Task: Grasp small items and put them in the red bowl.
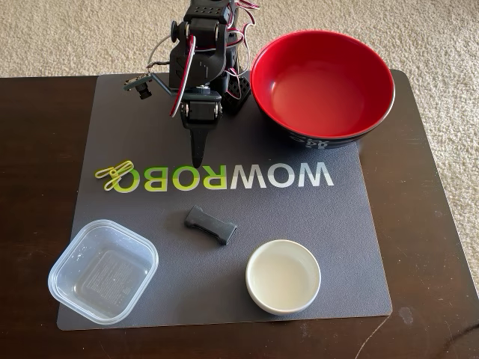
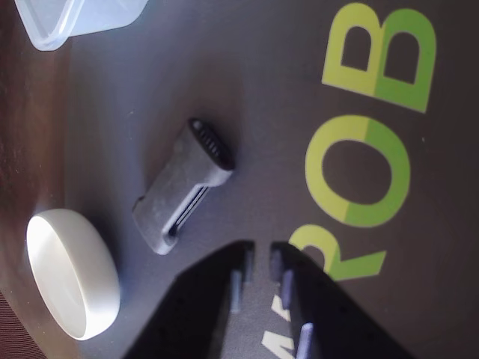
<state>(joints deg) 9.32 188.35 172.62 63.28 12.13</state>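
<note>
Pincer point(image 1: 197, 161) over grey mat point(image 1: 314, 247), jaws nearly closed, holding nothing.
We list: black bone-shaped piece point(image 1: 210, 224) mid-mat; paper clips point(image 1: 114, 174) left; clear container point(image 1: 103, 271), white dish point(image 1: 283, 276) in front; red bowl point(image 1: 322, 86) at rear right.

Glossy red bowl point(image 1: 322, 86), clear plastic container point(image 1: 103, 271), matt grey mat point(image 1: 299, 247) on dark wood table point(image 1: 37, 149).
</note>
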